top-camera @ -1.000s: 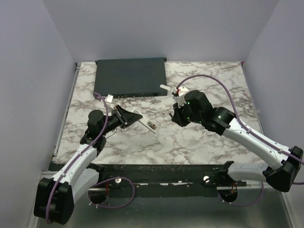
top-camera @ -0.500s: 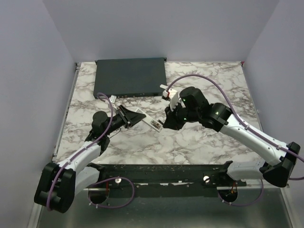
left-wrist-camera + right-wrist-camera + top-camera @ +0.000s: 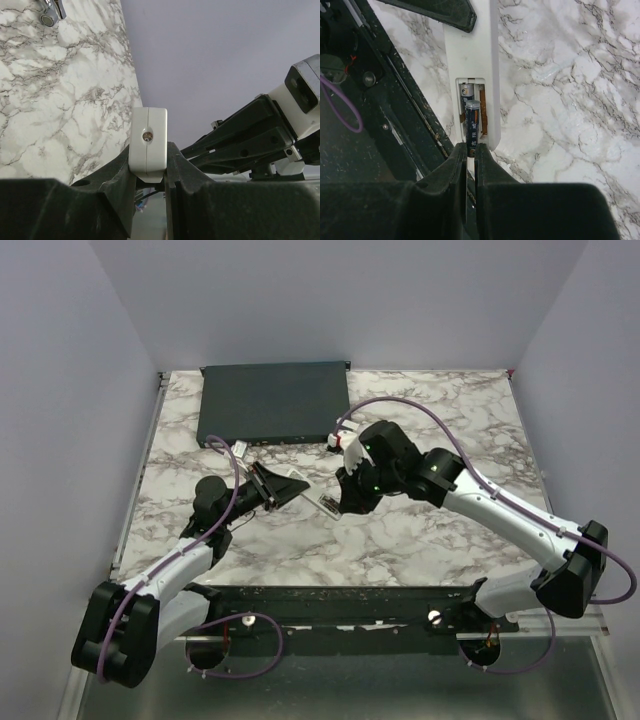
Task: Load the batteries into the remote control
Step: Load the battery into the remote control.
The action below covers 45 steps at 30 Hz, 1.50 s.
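Observation:
My left gripper (image 3: 272, 486) is shut on one end of the white remote control (image 3: 305, 495), holding it well above the marble. In the left wrist view the remote's end face (image 3: 148, 142) sits clamped between the two fingers. In the right wrist view the remote (image 3: 470, 55) lies with its back compartment open, and one battery (image 3: 464, 91) is seated inside. My right gripper (image 3: 470, 149) is shut on a second dark battery (image 3: 472, 120), whose free end points into the compartment beside the first. From above, the right gripper (image 3: 345, 502) is at the remote's free end.
A large flat dark-grey box (image 3: 275, 402) lies at the back of the marble table (image 3: 440, 530). A black rail (image 3: 330, 600) runs along the near edge. A small metallic piece (image 3: 50, 12) shows at the top left of the left wrist view.
My right arm has swung left with the battery, from beside the box to the remote's free end. The left arm shifted slightly, still holding the remote.

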{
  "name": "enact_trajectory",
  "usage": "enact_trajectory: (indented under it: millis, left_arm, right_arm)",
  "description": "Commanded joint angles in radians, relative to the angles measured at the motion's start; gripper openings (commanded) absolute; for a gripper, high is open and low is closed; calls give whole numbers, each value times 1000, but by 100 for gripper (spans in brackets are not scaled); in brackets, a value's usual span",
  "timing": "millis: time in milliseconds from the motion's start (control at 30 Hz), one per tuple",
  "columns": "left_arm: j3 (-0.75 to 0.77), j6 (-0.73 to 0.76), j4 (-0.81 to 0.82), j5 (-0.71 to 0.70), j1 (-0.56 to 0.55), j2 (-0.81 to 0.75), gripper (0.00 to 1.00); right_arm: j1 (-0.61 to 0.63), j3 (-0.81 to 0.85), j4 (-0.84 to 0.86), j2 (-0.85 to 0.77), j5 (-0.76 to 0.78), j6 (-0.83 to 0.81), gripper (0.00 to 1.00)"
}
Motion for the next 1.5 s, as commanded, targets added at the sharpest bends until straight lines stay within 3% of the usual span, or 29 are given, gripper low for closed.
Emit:
enact_trajectory:
  millis: [0,1467]
  left_arm:
    - [-2,1,50,32,-8,-22,0]
    - [5,36,-1,3,-9,-23,0]
  right_arm:
    - [11,41,-29,8,32,-2,1]
    - [10,92,-136,96,8,50,1]
